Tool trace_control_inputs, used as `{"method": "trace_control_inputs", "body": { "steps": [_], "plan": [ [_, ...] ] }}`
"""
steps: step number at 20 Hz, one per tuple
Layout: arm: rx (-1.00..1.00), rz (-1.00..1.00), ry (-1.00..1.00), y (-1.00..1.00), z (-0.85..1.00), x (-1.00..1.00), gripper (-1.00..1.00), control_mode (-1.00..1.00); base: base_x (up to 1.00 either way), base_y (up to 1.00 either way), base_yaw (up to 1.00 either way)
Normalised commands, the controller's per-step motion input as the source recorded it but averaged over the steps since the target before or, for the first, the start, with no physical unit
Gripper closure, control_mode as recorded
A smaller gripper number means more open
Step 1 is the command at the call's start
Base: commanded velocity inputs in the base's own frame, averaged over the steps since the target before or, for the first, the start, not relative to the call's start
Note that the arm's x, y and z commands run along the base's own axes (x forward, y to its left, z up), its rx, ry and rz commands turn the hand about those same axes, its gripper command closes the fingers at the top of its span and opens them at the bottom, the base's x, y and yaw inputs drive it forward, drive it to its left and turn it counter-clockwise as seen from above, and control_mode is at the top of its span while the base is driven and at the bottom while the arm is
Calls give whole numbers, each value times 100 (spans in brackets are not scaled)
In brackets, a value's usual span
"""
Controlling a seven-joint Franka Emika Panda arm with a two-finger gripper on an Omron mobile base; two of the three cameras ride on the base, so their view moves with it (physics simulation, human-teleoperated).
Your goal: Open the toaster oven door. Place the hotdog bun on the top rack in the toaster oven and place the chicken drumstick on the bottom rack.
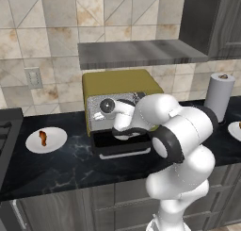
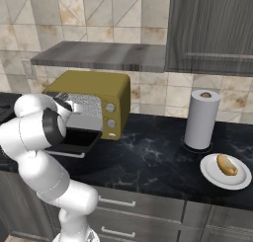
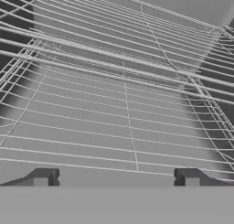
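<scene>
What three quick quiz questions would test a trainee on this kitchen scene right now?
1. True or false: the toaster oven door is down.
2. Which food lies on the plate right of the paper towel roll: A the hotdog bun, B the chicken drumstick?
3. Fill in: the jaws of the gripper stand ____, facing the wire racks.

Key: 1 true; 2 A; 3 open.

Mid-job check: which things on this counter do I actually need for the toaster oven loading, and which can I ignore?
Needed: toaster oven, its toaster oven door already folded down, hotdog bun on the right plate, chicken drumstick on the left plate, open gripper.
Ignore: paper towel roll, wall outlet, shelf.
</scene>
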Motion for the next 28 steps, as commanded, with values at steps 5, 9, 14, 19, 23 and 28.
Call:
{"method": "trace_control_inputs", "body": {
  "steps": [5, 9, 14, 19, 23, 28],
  "plan": [
    [0, 1, 0, 0, -6, 6, -100, -100, 0, 0, 0],
    [-1, 1, 0, 0, -15, 4, -100, -100, 0, 0, 0],
    [-4, 2, 0, 0, -30, 4, -100, -100, 0, 0, 0],
    [-5, 4, -3, 0, -35, 0, -100, -100, 0, 0, 0],
    [-1, 3, -7, -1, -37, -9, -100, -100, 0, 0, 0],
    [0, 0, -6, -5, -31, -18, -100, -100, 0, 0, 0]
  ]
}}
